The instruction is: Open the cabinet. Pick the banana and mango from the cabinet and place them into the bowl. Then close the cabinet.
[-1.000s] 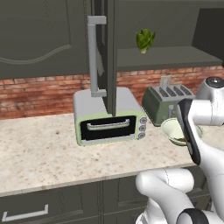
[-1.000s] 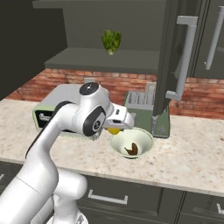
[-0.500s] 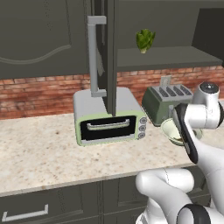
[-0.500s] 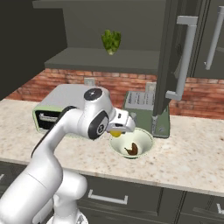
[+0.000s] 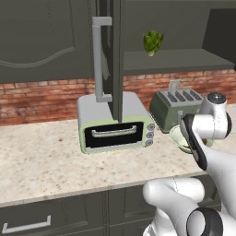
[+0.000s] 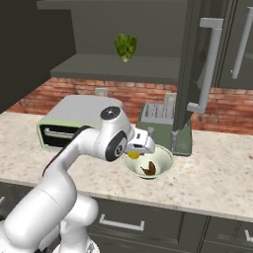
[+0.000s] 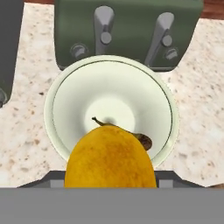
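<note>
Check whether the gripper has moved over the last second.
Yes. In the right base view the gripper, holding the mango, has shifted right toward the bowl, now over its left rim.

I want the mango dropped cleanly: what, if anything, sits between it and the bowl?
Nothing visible blocks it. The gripper holds the mango right above the bowl. The banana already lies inside, partly under the mango in the hand view.

The mango (image 7: 110,158) at the hand (image 6: 134,154) is yellow-orange. Below it the bowl (image 7: 70,100) is pale cream-green, with the dark brownish banana (image 6: 149,169) inside. Beyond the hand stands a dark green toaster (image 7: 127,26) with grey levers. The surface (image 7: 26,131) is speckled beige. Behind runs red brick (image 6: 74,91).
</note>
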